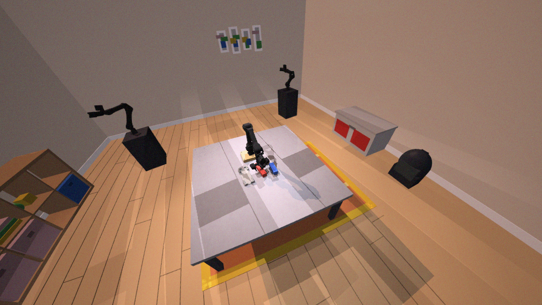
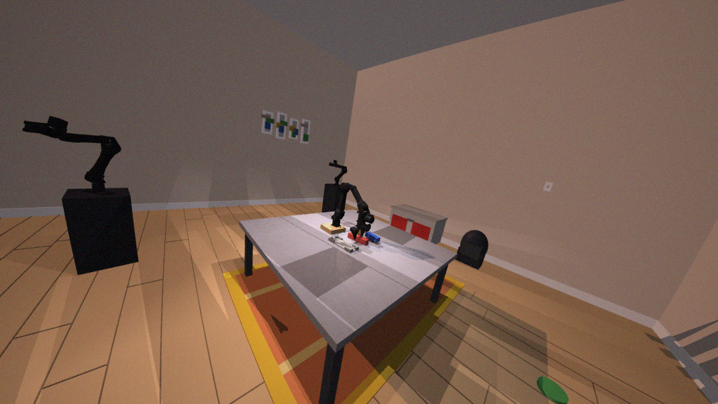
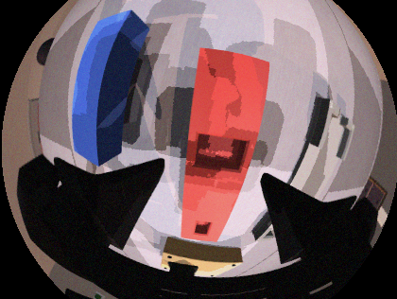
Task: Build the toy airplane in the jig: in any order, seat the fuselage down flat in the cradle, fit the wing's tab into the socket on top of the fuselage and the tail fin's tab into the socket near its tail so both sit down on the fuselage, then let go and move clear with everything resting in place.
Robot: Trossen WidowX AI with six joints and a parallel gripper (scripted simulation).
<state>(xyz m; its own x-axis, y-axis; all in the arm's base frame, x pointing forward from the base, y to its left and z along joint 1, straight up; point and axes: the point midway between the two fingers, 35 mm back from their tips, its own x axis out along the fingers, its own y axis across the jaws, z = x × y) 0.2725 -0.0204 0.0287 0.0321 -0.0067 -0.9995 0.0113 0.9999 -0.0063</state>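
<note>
The red fuselage (image 1: 262, 172) (image 2: 359, 239) (image 3: 222, 95) lies on the table with its large and small sockets facing up. My gripper (image 1: 259, 166) (image 2: 358, 234) (image 3: 214, 168) is open and empty, low over it, with one finger on each side of the fuselage in the wrist view. The blue wing (image 1: 273, 169) (image 2: 372, 236) (image 3: 87, 109) lies beside the fuselage, apart from it. The pale grey jig (image 1: 246, 176) (image 2: 343, 244) (image 3: 326, 137) lies on the fuselage's other side, its cradle empty. The yellow tail fin is mostly hidden behind the gripper in the exterior view.
The arm stands on a wooden base plate (image 1: 246, 155) (image 2: 331, 229) (image 3: 217, 270) just behind the parts. The parts share the grey table (image 1: 223, 223) (image 2: 321, 311). Other arms on black pedestals (image 1: 146, 149) (image 2: 100, 230) stand away from the table.
</note>
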